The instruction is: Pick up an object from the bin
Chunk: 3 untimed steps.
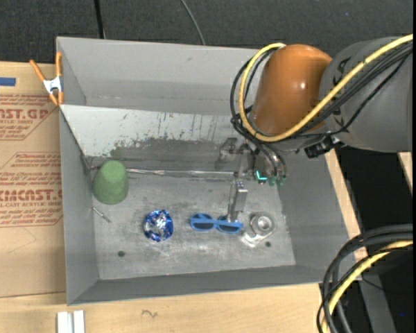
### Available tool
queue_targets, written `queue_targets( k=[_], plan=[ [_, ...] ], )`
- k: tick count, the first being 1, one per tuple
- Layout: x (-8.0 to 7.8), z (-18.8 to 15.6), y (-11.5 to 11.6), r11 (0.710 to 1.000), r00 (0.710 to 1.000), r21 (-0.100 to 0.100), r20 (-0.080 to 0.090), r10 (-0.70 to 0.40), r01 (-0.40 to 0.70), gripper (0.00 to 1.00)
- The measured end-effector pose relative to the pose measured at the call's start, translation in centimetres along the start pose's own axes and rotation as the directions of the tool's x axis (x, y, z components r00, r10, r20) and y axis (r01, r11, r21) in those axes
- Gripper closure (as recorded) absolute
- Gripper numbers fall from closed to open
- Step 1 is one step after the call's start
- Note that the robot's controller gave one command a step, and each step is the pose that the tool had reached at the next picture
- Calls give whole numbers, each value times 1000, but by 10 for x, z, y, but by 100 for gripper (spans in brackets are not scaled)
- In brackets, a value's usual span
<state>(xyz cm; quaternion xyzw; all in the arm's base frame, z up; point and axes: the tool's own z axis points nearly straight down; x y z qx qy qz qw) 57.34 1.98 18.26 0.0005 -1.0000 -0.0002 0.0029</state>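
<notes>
I reach into the grey metal bin (pixel 194 109) from the right, my orange wrist cover (pixel 291 89) above its back wall. My jaws hang low over the bin floor, right of centre, their tip down at the right-hand lens of a pair of small blue sunglasses (pixel 213 223) that lies flat near the front wall. I cannot tell whether the jaws are spread or pressed together, nor whether they touch the sunglasses. Just beside the glasses on the right lies a shiny silvery piece (pixel 258 229). To their left sits a crumpled blue-and-white ball (pixel 158 225), and well apart, near the left wall, a green cup-shaped thing (pixel 111 182).
</notes>
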Motion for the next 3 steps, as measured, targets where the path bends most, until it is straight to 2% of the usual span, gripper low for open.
queue_targets(
  k=[1, 2, 3],
  plan=[
    [22, 113, -17, 978, 978, 2, 15, -208, 208, 0],
    [21, 110, -17, 978, 978, 2, 17, -208, 208, 100],
    [65, -24, 26, 712, 712, 6, 8, -702, 702, 100]
  ],
)
